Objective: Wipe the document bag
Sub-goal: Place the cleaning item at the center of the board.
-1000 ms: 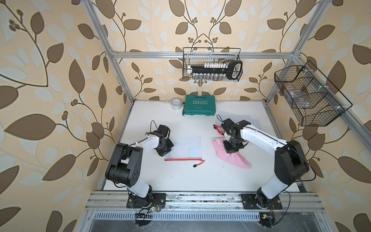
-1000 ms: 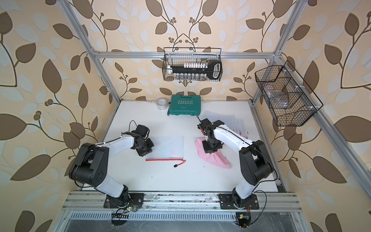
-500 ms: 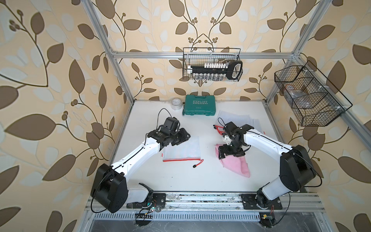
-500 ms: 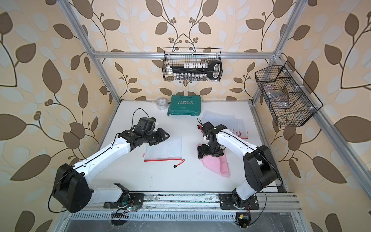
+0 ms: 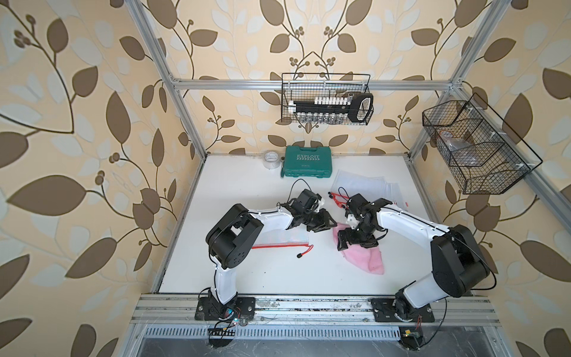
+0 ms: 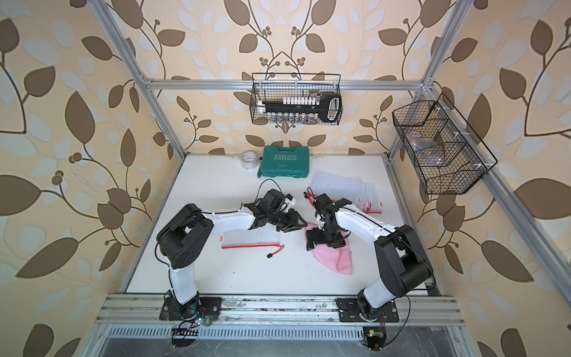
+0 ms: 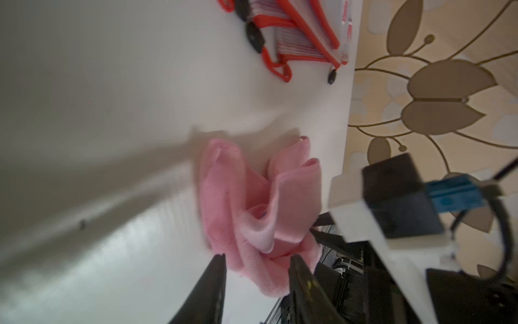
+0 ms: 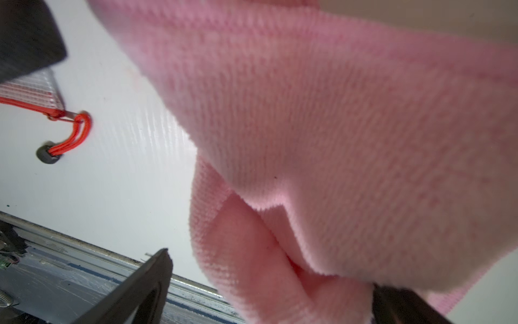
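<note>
With the green tool case [image 5: 307,160] at the back of the table [image 5: 247,191] as my mark, the document bag [image 5: 284,239] lies flat well in front of it and a little to its left. The bag's red zip edge faces the front rail and the zip pull [image 5: 306,249] trails off one corner. No cloth is on the bag, so I'd say wiping hasn't begun and the step in hand is fetching the cloth. The left arm [image 5: 268,221] stretches across the bag and hides most of it in both top views. The left gripper [image 7: 257,256] points at the pink cloth [image 5: 369,261], which sits crumpled in front of the case and to its right, apart from the bag. That claw is part open and, as far as I can judge, holds nothing, though a fold reaches up to its gap. The right gripper [image 5: 356,243] hovers over the same cloth with its claw spread wide, straddling a fold without gripping. Next, I reckon, one claw must close on a firm fold and carry it to the bag, while the left arm either clears off the bag or pins it. The left wrist view shows the cloth reaching up between those tips. Cloth nearly fills the right wrist view and buries one finger. Right of the case lie spare bags [image 5: 367,185], overlapped past counting.
</note>
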You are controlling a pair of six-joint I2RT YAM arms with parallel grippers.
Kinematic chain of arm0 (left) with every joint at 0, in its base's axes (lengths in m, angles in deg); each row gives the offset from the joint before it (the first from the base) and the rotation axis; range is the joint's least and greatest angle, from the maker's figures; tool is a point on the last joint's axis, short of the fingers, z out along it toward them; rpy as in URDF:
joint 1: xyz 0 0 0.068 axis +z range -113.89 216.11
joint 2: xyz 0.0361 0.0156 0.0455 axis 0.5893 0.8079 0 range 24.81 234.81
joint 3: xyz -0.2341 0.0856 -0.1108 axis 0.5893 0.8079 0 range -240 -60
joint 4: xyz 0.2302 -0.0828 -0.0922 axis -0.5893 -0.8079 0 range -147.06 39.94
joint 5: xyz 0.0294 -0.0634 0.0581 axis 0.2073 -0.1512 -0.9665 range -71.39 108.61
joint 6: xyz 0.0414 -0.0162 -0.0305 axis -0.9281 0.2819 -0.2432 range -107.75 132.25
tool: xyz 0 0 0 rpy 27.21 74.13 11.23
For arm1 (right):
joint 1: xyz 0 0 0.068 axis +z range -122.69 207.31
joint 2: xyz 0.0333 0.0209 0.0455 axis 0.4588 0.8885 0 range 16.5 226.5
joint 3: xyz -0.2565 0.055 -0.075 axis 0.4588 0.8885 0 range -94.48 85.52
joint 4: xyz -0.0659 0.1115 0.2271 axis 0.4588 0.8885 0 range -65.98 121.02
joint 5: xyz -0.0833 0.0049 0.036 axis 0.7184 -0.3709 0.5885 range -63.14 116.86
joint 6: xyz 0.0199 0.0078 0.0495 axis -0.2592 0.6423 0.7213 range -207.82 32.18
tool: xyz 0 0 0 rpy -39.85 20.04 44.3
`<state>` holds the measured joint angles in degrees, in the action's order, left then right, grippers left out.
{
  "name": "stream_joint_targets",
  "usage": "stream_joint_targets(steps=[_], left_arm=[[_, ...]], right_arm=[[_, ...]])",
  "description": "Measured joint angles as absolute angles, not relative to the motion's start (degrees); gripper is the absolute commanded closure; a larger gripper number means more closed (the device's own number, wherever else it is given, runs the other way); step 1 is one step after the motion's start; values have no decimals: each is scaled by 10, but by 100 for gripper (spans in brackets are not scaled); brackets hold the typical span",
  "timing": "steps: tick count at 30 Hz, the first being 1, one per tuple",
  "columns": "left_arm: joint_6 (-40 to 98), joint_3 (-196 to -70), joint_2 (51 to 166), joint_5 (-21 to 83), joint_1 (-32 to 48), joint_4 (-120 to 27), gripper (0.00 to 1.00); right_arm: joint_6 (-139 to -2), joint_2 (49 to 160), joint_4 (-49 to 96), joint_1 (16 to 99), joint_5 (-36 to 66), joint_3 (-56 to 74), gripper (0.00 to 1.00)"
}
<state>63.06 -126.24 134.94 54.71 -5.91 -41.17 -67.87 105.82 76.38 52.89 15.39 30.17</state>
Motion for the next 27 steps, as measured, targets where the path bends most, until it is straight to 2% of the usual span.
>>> stream_joint_targets(steps=[11, 16, 23, 27], left_arm=[[668, -1391, 1487, 614, -77, -417, 61], [658, -1454, 1547, 636, -94, -486, 64], [573, -1536, 1560, 600, -104, -660, 68], [540, -1540, 1558, 584, -105, -690, 68]], right_arm=[[-654, 1032, 793, 510, 183, 313, 2], [-664, 990, 807, 503, 178, 275, 2], [-663, 947, 844, 471, 182, 217, 2], [-659, 893, 868, 451, 194, 155, 2]])
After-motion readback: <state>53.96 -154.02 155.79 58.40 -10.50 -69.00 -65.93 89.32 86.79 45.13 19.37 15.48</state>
